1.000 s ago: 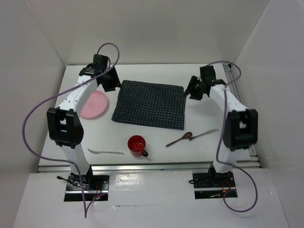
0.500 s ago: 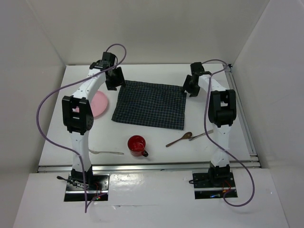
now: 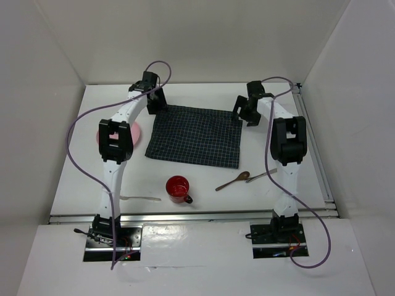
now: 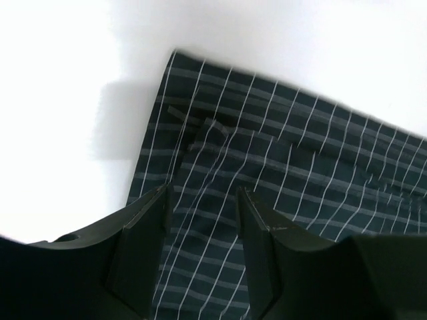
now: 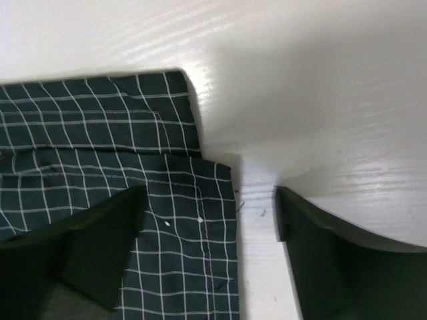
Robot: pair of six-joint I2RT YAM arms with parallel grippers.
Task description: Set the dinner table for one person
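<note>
Dinner table (image 3: 148,176), matte white, bears a creased navy checked cloth (image 3: 194,135); both jaws released.

Bench (image 3: 197,92): plain matte white. Cloth (image 3: 194,135): dark navy with a thin white grid check, and it looks the same in both wrist views. Plate (image 3: 136,131): pink, no pattern. Mug (image 3: 178,188): red inside and out. Spoon (image 3: 233,180): brown. Fork (image 3: 141,198) and knife (image 3: 262,175): silver-grey.
</note>
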